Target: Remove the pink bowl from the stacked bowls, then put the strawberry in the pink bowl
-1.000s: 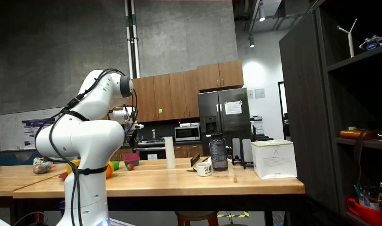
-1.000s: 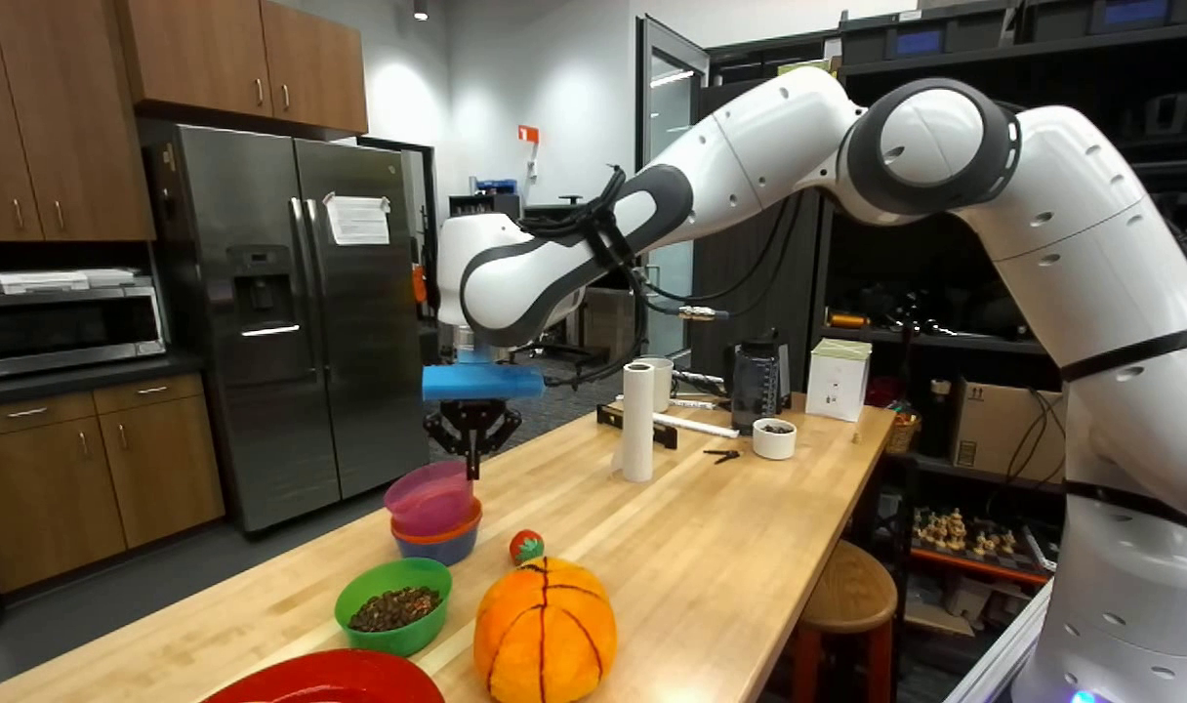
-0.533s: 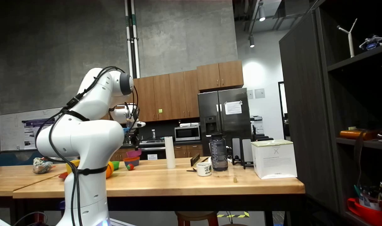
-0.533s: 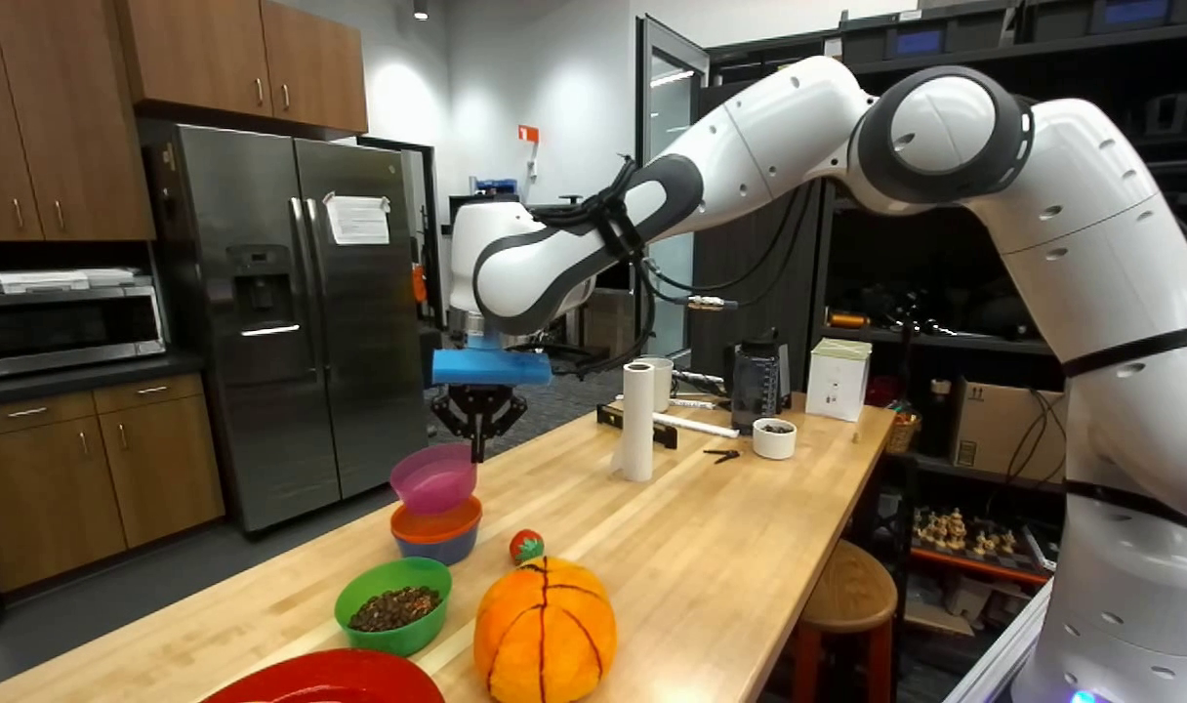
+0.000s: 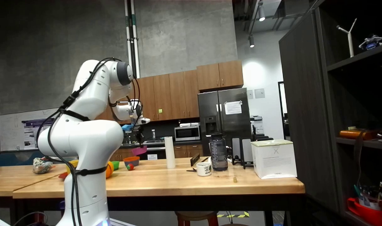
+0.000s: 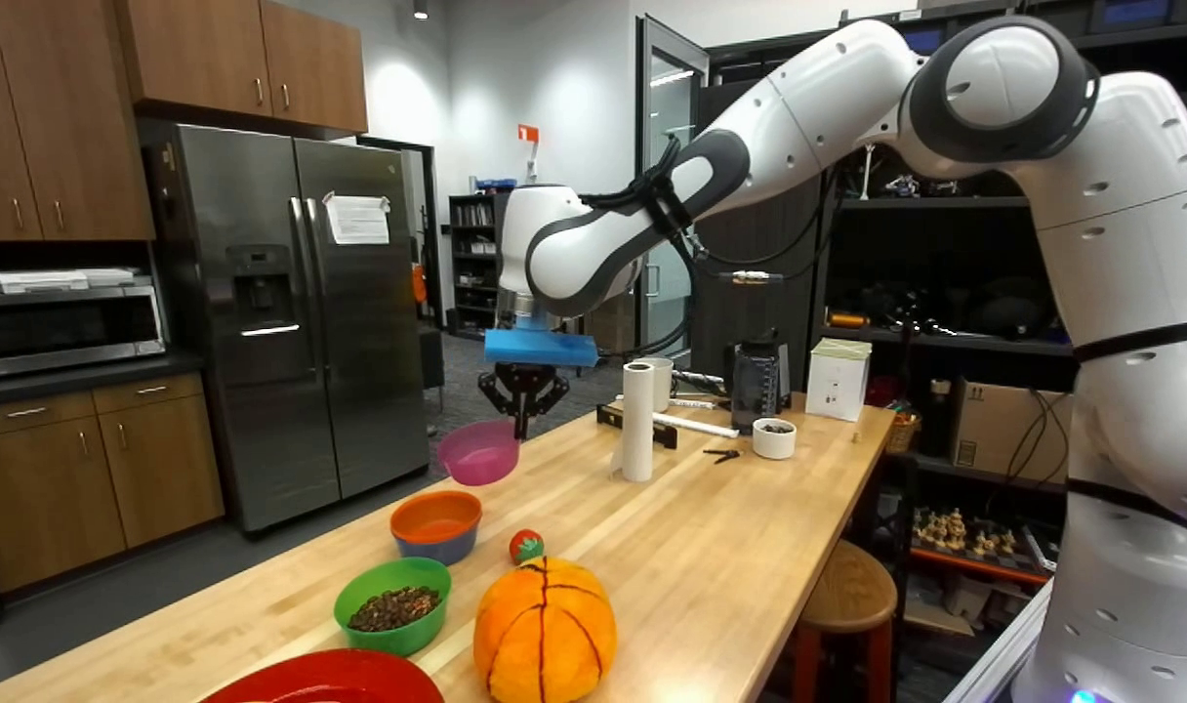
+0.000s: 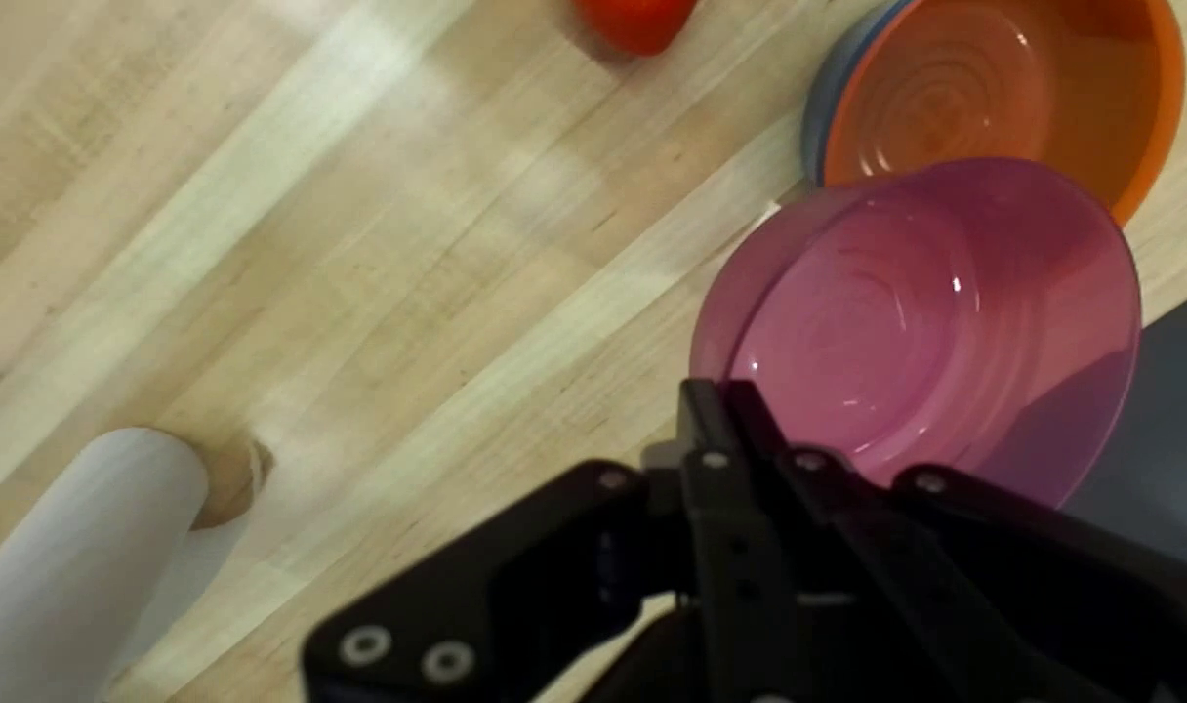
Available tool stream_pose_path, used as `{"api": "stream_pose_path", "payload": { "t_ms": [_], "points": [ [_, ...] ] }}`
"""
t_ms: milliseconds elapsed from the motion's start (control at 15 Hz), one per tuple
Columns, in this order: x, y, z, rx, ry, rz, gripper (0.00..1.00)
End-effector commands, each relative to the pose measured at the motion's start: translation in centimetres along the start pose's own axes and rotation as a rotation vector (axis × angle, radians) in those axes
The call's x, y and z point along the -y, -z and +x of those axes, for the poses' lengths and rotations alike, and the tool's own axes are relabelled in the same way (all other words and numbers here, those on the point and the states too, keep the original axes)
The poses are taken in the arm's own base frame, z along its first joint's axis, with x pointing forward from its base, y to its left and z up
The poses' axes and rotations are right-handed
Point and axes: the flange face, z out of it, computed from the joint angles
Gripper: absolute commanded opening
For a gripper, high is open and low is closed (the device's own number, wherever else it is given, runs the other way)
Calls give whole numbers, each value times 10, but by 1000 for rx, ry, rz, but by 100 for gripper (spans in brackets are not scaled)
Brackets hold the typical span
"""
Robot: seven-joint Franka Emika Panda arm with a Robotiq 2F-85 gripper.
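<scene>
"You're over a long wooden table (image 6: 672, 547). What's closest to you?"

"My own gripper (image 7: 721, 392). I have it pinched narrow on the rim of the pink bowl (image 7: 877, 322)."

"So that bowl is up off the table?"

"Yes. I hold it tilted in the air, apart from the orange bowl (image 6: 428, 522), which sits inside the blue bowl (image 6: 452, 549) on the tabletop."

"And the strawberry (image 6: 526, 547)?"

"On the tabletop too, just beside that pair. An orange ball (image 6: 545, 630) rests close to it; I can't tell whether the two touch."

"What else is around there?"

"A green bowl (image 6: 418, 640) with brown bits (image 6: 394, 608) in it, near the pair, and a red dish (image 6: 330, 679) cut off by the bottom edge in an exterior view."

"Farther along?"

"A white roll (image 6: 637, 422) standing upright, then a white mug (image 5: 204, 169), a dark bottle (image 5: 218, 153) and a white box (image 5: 274, 159). I see those four in both exterior views."

"And past the table?"

"A steel fridge (image 6: 281, 391) with paper (image 6: 357, 219) on it, a microwave (image 6: 66, 327) and brown cabinets (image 6: 247, 63)."
</scene>
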Motion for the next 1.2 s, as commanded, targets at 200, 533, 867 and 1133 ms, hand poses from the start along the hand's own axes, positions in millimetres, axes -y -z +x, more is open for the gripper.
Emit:
{"api": "stream_pose_path", "payload": {
  "t_ms": [200,533,867,1133],
  "points": [
    [-75,10,-10,-12,2,27,1],
    [-123,-7,-28,15,14,49,1],
    [-177,-19,-46,63,23,47,1],
    [-221,-14,-55,83,49,44,1]
  ]
}}
